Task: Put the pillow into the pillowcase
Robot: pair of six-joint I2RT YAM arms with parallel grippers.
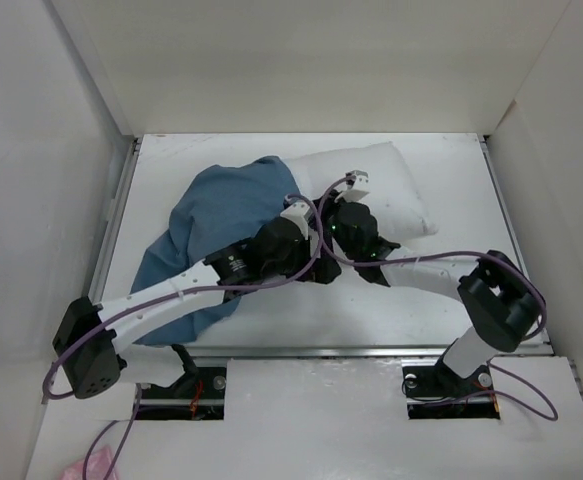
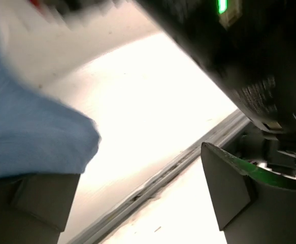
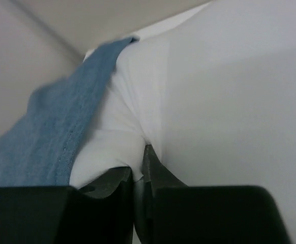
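Pillow [image 1: 396, 188] half hidden by pillowcase [image 1: 221, 215], left wrist view blurred

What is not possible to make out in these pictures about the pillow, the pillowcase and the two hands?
- Top view: the arms cover the mouth of the pillowcase, so how far the pillow is inside is hidden.
- Left wrist view: blurred; whether the pillowcase touches the open left hand is unclear.
- Right wrist view: the right hand pinches the pillow; the frame edges cut off which part.
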